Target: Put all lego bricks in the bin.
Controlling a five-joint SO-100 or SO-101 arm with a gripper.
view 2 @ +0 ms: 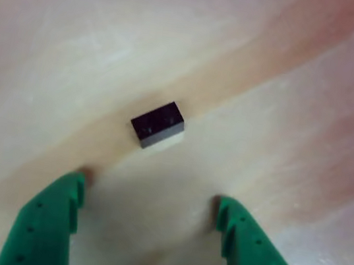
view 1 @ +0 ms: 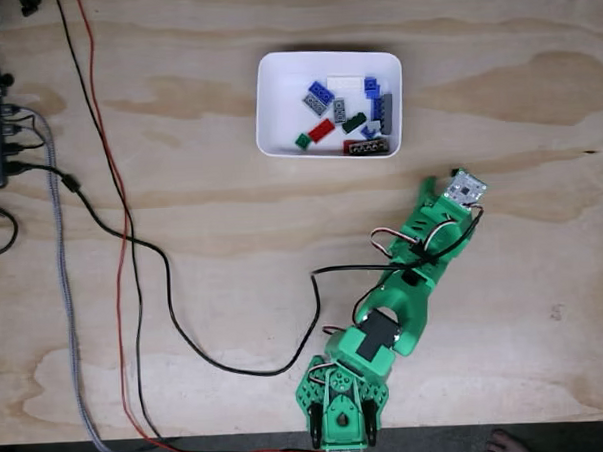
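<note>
Ahead of tool (view 2: 148, 198): black brick (view 2: 157, 123) (unobstructed).

Green printed arm (view 1: 396, 317) — black motors, looping black wires, serrated green end effector (view 2: 150, 198).

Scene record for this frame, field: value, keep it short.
surface: plywood table
bin: white tray, upper middle of the fixed view
bricks in bin: about a dozen, mixed colours
brick left out: one black brick on the wood
gripper: open, fingers either side below the black brick, not touching it
arm: green, below right of the bin
cables: black, red and grey, left side
</note>
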